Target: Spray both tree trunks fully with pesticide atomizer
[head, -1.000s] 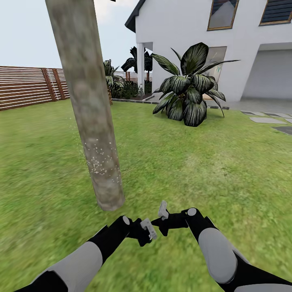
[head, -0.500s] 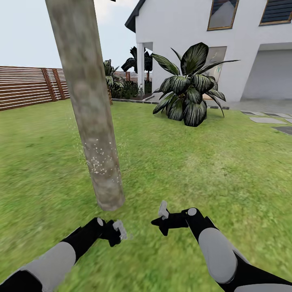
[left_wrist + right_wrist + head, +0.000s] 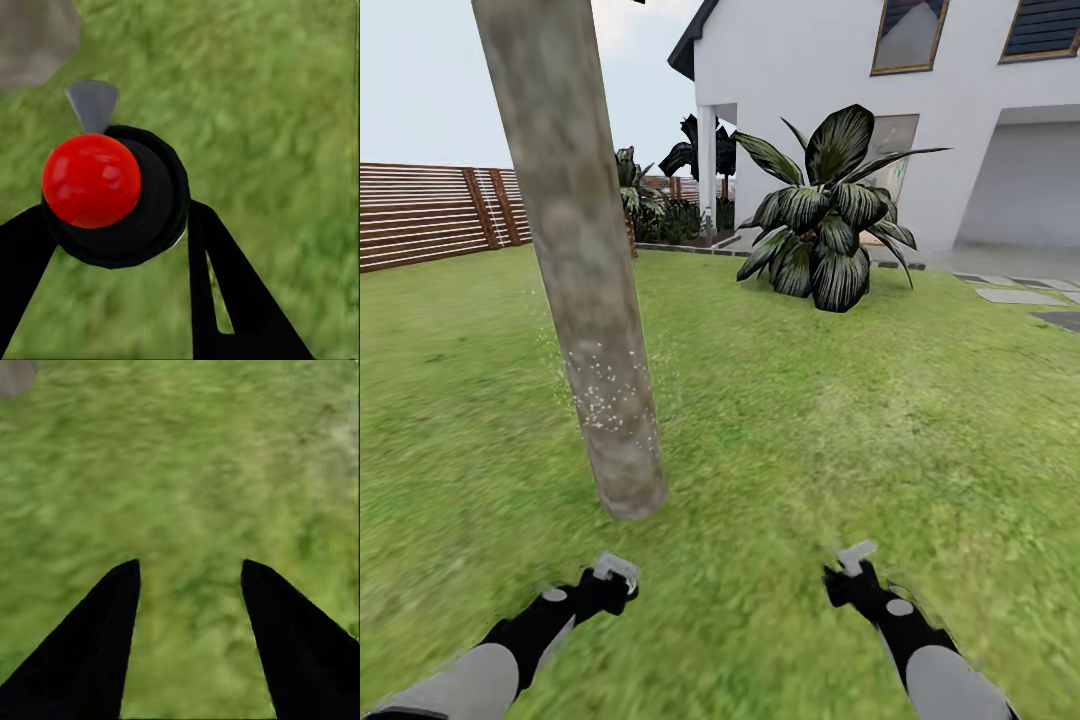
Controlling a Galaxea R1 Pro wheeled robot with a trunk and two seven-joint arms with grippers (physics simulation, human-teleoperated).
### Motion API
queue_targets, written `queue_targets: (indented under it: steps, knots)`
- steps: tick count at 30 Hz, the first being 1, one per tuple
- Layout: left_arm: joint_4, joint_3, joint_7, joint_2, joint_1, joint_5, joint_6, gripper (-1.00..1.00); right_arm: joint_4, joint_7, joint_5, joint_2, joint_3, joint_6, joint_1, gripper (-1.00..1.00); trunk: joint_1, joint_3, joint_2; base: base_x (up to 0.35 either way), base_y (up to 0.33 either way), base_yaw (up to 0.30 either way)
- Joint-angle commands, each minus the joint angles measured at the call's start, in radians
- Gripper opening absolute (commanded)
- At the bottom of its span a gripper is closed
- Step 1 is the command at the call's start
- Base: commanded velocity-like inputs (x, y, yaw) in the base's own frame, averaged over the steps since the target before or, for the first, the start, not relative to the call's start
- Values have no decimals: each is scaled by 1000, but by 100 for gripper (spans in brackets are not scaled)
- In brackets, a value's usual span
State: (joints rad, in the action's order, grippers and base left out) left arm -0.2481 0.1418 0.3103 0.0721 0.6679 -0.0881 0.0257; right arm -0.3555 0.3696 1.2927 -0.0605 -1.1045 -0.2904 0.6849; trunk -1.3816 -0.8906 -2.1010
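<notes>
Presently, the white house (image 3: 920,110) stands behind the lawn (image 3: 840,400). The tree trunk (image 3: 575,260) rises left of centre, whitish pesticide specks (image 3: 600,395) on its lower bark. The left gripper (image 3: 120,225) clasps the pesticide atomizer (image 3: 112,196), red-capped. The right gripper (image 3: 191,585) is spread, holding nothing.

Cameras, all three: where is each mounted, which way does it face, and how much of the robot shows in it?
Head view: on the head, facing forward and down across the lawn at the tree trunk; both forearms show.
Left wrist view: along the left gripper, shut on the pesticide atomizer, grass beyond.
Right wrist view: along the open right gripper, grass beyond.
Shared: the lawn.
</notes>
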Motion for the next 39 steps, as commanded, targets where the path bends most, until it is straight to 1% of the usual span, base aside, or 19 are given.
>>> queue_targets:
  steps: [1, 2, 3, 4, 5, 6, 7, 9, 10, 11, 12, 18, 19, 21, 24, 26, 34, 39]
  knots:
    - [19, -3, -32, -29, -1, 10, 3, -100, -2, -34, -2, 4, -17, -1, -26, 100, 0, 0, 0, 0, 0, 0]
    - [34, -3, -62, -48, -3, 16, 5, -100, -3, -64, -4, 16, -25, -2, -48, 100, 0, 0, 0, 0, 0, 0]
    - [46, -3, -87, -63, -4, 20, 5, -100, -3, -92, -7, 30, -37, -2, -71, 100, 0, 0, 0, 0, 0, 0]
    - [51, -4, -103, -73, -5, 23, 4, -100, -3, -109, -17, 36, -62, -2, -85, 100, 0, 0, 0, 0, 0, 0]
    - [55, -5, -119, -82, -5, 26, 4, -100, -4, -121, -34, 41, -104, -3, -94, 100, 0, 0, 0, 0, 0, 0]
    - [59, -6, -145, -89, -6, 43, 5, -100, -5, -128, -51, 46, -167, -3, -104, 100, 0, 0, 0, 0, 0, 0]
    - [73, -6, -173, -94, -7, 93, 7, -100, -5, -134, -62, 52, -216, -4, -125, 100, 0, 0, 0, 0, 0, 0]
    - [88, -5, -193, -96, -12, 150, 12, -100, -5, -139, -70, 54, -247, -5, -148, 100, 0, 0, 0, 0, 0, 0]
    - [88, -5, -194, -96, -24, 157, 25, -100, -5, -140, -71, 55, -250, -5, -151, 100, 0, 0, 0, 0, 0, 0]
    - [88, -4, -196, -97, -38, 161, 59, -100, -5, -141, -71, 56, -252, -5, -154, 100, 0, 0, 0, 0, 0, 0]
    - [87, -4, -197, -112, -64, 162, 123, -100, -3, -142, -73, 56, -257, -4, -174, 100, 0, 0, 0, 0, 0, -133]
    - [87, -3, -197, -117, -70, 162, 126, -100, 0, -141, -75, 56, -261, -3, -185, 100, 0, 2, 0, -262, 97, -272]
    - [87, -2, -197, -117, -70, 162, 126, -100, 0, -141, -76, 56, -268, -3, -188, 100, 0, 2, 0, -311, 119, -298]
    - [87, -3, -197, -118, -71, 161, 126, -100, 0, -141, -76, 56, -291, -3, -190, 100, 0, 2, 0, -313, 120, -299]
    - [88, -3, -196, -118, -71, 161, 127, -100, 0, -141, -76, 56, -353, -3, -191, 100, 0, 2, 0, -317, 110, -300]
    - [88, -2, -195, -118, -71, 160, 127, -100, 0, -141, -76, 56, -369, -4, -191, 100, 0, 2, 0, -330, 35, -300]
    - [85, -2, -195, -117, -82, 157, 128, -100, -3, -141, -77, 59, -377, -4, -191, 100, 0, 2, 0, -337, 3, -300]
    - [79, -1, -195, -117, -82, 154, 128, -100, -2, -141, -77, 59, -377, -4, -191, 100, 0, 2, 0, -53, 0, -300]
